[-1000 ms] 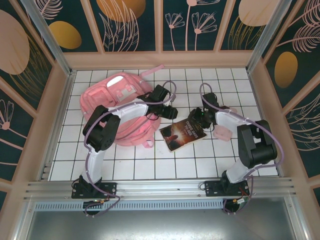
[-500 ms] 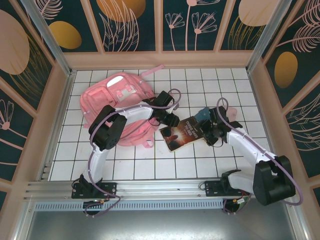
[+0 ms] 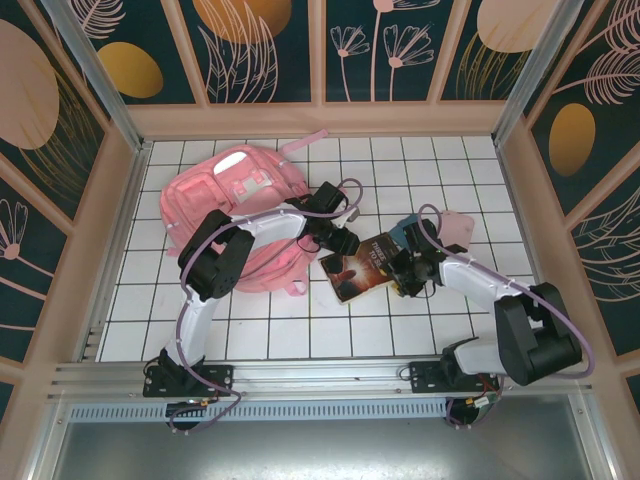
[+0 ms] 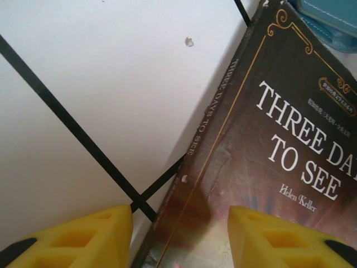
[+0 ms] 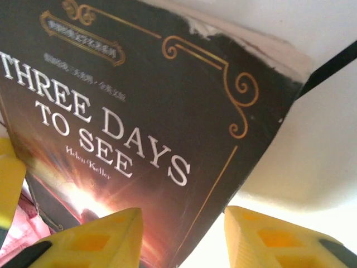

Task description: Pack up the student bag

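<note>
The student bag (image 3: pixel 240 215) lies flat at the back left, pink with white patches. A dark book titled "Three Days to See" (image 3: pixel 360 266) lies on the tiles to its right. My left gripper (image 3: pixel 340 240) is open at the book's upper left corner. In the left wrist view its yellow fingers (image 4: pixel 95 234) straddle the spine of the book (image 4: pixel 262 139). My right gripper (image 3: pixel 405 270) is open at the book's right edge. In the right wrist view its fingers (image 5: pixel 268 237) straddle the edge of the book (image 5: pixel 139 100), whose corner looks slightly raised.
A teal case (image 3: pixel 405 230) (image 4: pixel 329 17) lies just behind the book, with a pale pink item (image 3: pixel 458 225) to its right. Wooden walls ring the white gridded table (image 3: pixel 330 320).
The right arm swung its gripper inward and down to the book's right edge. The left gripper moved down a little to the book's upper left corner, then held still.
</note>
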Tool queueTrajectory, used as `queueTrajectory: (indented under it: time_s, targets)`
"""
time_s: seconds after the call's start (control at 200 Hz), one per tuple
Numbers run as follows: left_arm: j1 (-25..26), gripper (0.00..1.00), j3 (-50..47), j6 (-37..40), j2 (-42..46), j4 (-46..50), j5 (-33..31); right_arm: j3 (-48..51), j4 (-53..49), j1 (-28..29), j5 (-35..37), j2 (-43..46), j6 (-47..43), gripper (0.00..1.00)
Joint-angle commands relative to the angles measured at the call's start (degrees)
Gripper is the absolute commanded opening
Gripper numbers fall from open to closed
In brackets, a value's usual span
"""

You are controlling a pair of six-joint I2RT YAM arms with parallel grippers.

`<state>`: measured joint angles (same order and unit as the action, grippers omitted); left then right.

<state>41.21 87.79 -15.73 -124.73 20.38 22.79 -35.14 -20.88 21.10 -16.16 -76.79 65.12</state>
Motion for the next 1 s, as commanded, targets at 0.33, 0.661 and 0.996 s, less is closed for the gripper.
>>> queueTrajectory:
  time_s: [0.33,0.661,0.996]
  targets:
    - [1.07,0.45,0.61,3.95,-2.95,2.94,9.93,3.14,6.0,0.35,-2.17,-4.87,-3.58,0.37]
    - [1.26,0.36,-5.48,1.62,8.43,-2.61,13.01,1.19,10.97,0.43,-4.67,-5.58,-8.27,0.37]
    - [1.25,0.34,-13.24,-0.9,18.2,-4.47,11.11,-2.81,16.67,1.43,-8.66,-6.8,-12.88,0.32]
